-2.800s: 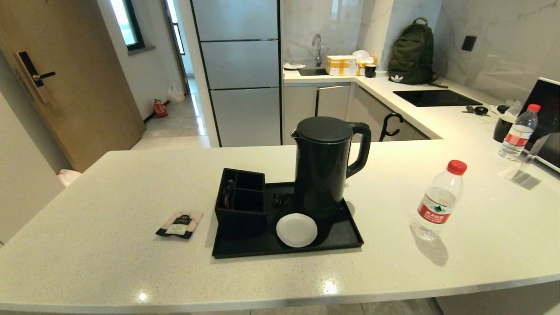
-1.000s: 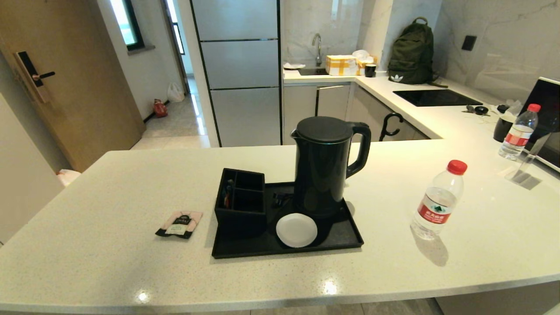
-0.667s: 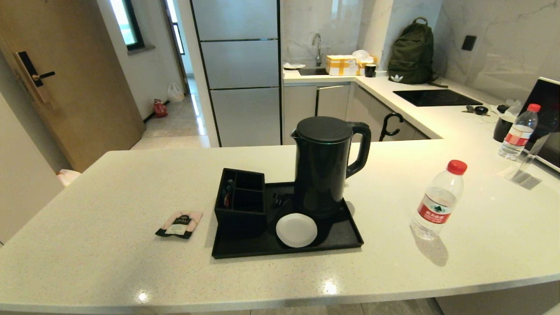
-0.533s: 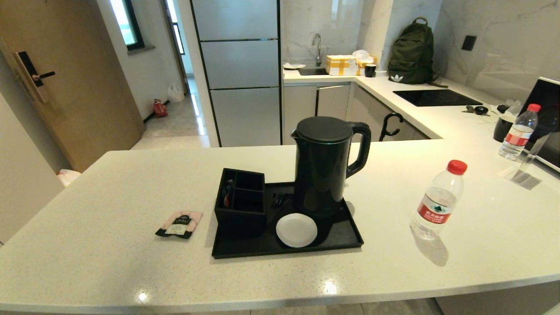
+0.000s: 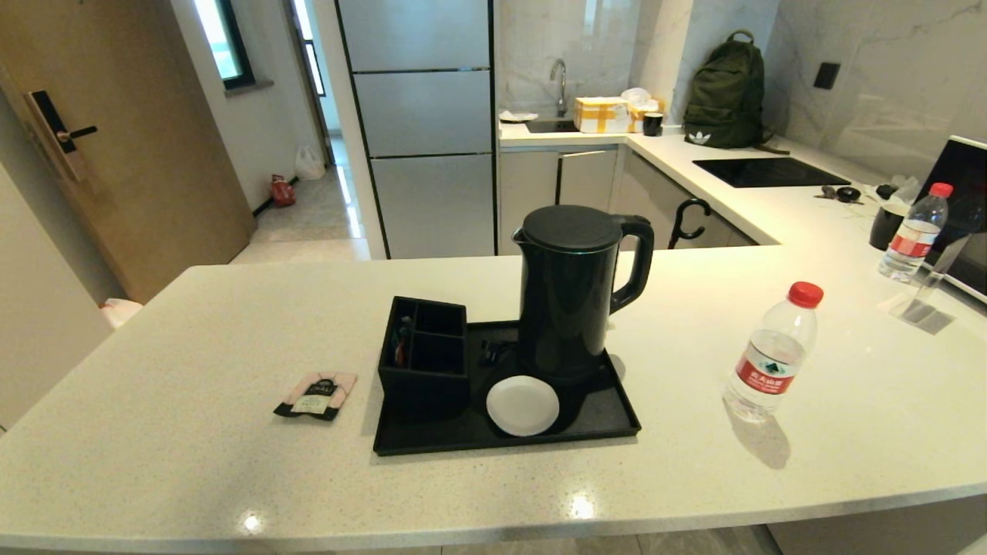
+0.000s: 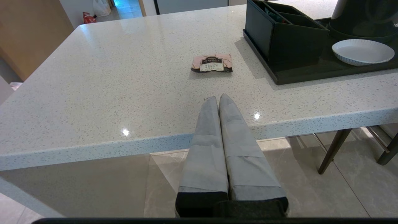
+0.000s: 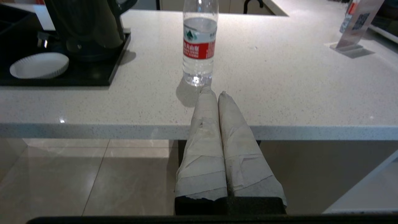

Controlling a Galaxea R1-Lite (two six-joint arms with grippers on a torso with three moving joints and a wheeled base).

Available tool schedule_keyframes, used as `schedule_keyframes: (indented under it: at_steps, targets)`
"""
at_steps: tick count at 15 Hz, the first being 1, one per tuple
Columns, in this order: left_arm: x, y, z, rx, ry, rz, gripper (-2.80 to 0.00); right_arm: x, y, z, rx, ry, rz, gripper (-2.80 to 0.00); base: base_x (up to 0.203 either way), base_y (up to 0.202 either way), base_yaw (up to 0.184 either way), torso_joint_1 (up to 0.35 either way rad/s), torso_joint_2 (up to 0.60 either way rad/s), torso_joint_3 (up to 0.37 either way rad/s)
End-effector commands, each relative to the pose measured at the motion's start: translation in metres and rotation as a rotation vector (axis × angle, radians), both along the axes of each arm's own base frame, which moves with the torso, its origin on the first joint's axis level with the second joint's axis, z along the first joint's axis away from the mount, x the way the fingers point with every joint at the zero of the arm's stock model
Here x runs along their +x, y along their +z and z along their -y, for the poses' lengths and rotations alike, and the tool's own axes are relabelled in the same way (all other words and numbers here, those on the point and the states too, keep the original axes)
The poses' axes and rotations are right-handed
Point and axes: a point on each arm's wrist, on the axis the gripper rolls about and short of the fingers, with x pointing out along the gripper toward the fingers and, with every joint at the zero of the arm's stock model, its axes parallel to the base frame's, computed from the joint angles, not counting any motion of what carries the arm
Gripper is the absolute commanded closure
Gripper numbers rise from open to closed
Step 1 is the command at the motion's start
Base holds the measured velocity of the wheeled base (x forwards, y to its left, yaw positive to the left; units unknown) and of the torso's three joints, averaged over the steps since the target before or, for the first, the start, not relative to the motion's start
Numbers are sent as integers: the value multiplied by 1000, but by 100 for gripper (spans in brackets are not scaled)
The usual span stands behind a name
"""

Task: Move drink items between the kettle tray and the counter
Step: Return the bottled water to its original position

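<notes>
A clear water bottle (image 5: pixel 771 358) (image 7: pixel 199 43) with a red cap stands upright on the speckled counter (image 5: pixel 193 462), to the right of the black kettle tray (image 5: pixel 609 420). A pink tea sachet (image 5: pixel 316 395) (image 6: pixel 212 63) lies flat on the counter to the left of the tray. Neither arm shows in the head view. My left gripper (image 6: pixel 218 97) is shut and empty, held off the counter's near edge, pointing toward the sachet. My right gripper (image 7: pixel 214 91) is shut and empty too, off the near edge in front of the bottle.
On the tray stand a tall black kettle (image 5: pixel 574 289), a black compartmented box (image 5: pixel 424 354) and a white dish (image 5: pixel 523 405). A second bottle (image 5: pixel 914 231) and a sign holder (image 5: pixel 921 304) stand at the far right. A chair leg (image 6: pixel 334 149) shows under the counter.
</notes>
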Motion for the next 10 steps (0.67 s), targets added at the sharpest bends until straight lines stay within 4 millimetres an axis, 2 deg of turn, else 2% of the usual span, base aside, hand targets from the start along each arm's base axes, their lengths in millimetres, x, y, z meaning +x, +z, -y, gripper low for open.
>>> schedule_keyframes:
  at_steps: [1,6,7,8,10]
  targets:
    - [0,0,0,0,0,-2,0,0,-1,0,1,1,-4,0,0,0,0,0,0,0]
    - [0,0,0,0,0,-2,0,0,0,0,0,4,-2,0,0,0,0,0,0,0]
    - [0,0,0,0,0,-2,0,0,10,0,7,17,-4,0,0,0,0,0,0,0]
    - [0,0,0,0,0,-2,0,-1,27,-1,17,26,3,0,0,0,0,0,0,0]
    - [0,0,0,0,0,-2,0,-4,93,-1,55,42,19,0,0,0,0,0,0,0]
